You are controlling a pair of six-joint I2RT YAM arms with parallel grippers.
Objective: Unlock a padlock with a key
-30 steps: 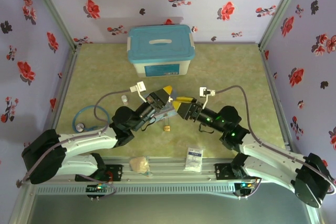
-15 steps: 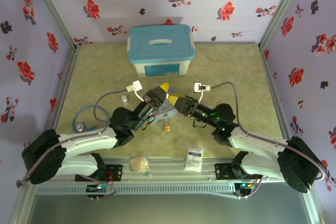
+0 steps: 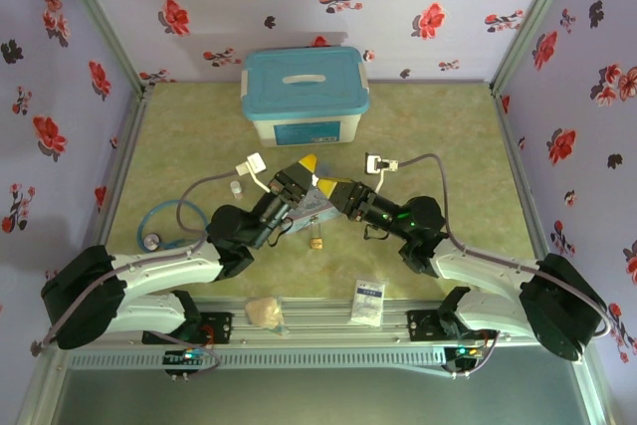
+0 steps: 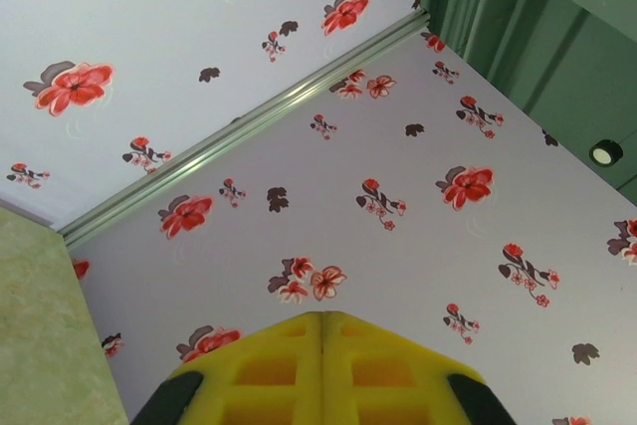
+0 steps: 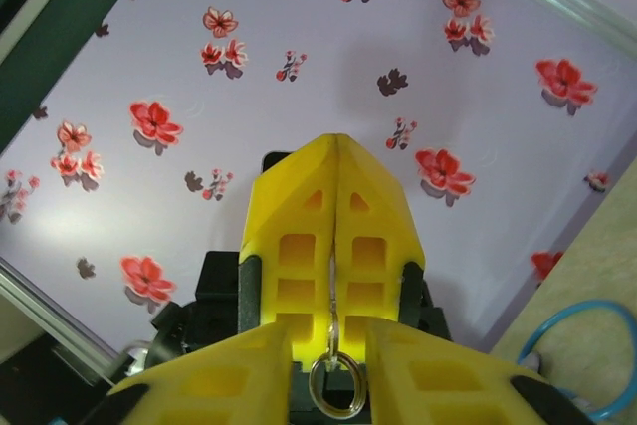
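The padlock [image 3: 316, 242] hung by its shackle from the latch of a small box, a little beyond the arm bases. Just past and above it the two arms met tip to tip. The left fingers [image 3: 311, 163] were pressed fully together. In the right wrist view a thin strip of metal, which I took for the key [image 5: 333, 335], sat in their seam with its ring [image 5: 336, 387] hanging out below. The right fingers [image 3: 334, 189] stood a little apart on either side of that ring, and whether they already touched it could not be told. Farthest back, a blue-lidded box [image 3: 304, 87] stood near the far wall, well apart from the work. The main risk seemed to be in passing the key across. A pinch on the loose ring rather than on the key itself would leave the key free to swing, too unsteady to aim at a keyhole. If the left fingers let go before the right had a firm hold, the key would drop to the desk. With the tips so close, a small misjudgement could also knock them together. The padlock, hanging from the latch, would likely swing when pushed.
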